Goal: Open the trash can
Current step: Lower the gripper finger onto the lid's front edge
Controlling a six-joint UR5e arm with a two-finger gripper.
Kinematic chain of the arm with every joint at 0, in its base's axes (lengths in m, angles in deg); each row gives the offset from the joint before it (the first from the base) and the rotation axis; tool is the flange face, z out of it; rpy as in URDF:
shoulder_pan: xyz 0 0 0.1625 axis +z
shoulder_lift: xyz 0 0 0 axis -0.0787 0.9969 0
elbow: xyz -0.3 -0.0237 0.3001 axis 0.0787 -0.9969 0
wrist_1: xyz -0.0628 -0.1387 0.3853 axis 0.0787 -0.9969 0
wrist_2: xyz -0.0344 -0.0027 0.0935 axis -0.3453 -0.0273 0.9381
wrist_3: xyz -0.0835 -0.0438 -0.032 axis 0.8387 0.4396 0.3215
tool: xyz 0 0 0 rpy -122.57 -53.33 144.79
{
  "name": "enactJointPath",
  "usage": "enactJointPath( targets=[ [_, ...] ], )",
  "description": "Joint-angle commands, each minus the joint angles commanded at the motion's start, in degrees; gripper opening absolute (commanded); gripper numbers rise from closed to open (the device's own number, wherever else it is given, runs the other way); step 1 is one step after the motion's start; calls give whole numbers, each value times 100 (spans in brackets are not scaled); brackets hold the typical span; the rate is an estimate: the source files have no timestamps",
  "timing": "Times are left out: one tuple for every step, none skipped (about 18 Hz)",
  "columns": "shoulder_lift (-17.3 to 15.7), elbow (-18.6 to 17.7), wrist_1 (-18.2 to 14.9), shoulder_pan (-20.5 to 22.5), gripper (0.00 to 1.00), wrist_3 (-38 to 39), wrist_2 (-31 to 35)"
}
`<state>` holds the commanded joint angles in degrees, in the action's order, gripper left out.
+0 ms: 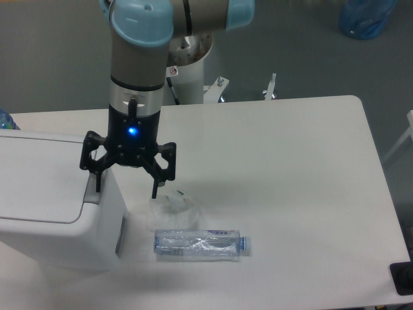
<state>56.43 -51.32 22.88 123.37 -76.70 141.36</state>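
Observation:
The trash can (45, 194) is a large white boxy bin at the left of the table, its flat lid down. A grey push-button (91, 187) sits at the lid's right edge. My gripper (126, 187) hangs open just right of the bin's top right corner. Its left fingertip (98, 186) is over the button area and its right fingertip (155, 191) is above the table. Nothing is held. A clear crushed plastic bottle (201, 244) lies on its side on the table, right of the bin and below the gripper.
The white table (290, 168) stretches right to its edge near the frame's side. A crumpled clear piece (174, 210) lies just above the bottle. The robot's base (190, 71) stands behind the table. A blue bag (366, 18) lies on the floor far back right.

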Motion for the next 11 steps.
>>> enactJointPath(
  targets=[
    [17, 0, 9, -9, 100, 9, 0],
    [18, 0, 0, -9, 100, 9, 0],
    [26, 0, 0, -9, 100, 9, 0],
    [26, 0, 0, -9, 100, 9, 0],
    [26, 9, 0, -9, 100, 9, 0],
    [26, 9, 9, -9, 100, 0, 0],
    [26, 9, 9, -9, 100, 0, 0],
    [35, 0, 9, -9, 100, 0, 0],
    [53, 0, 9, -9, 100, 0, 0],
    [70, 0, 9, -9, 100, -9, 0],
    [70, 0, 9, -9, 100, -9, 0]
  ],
)
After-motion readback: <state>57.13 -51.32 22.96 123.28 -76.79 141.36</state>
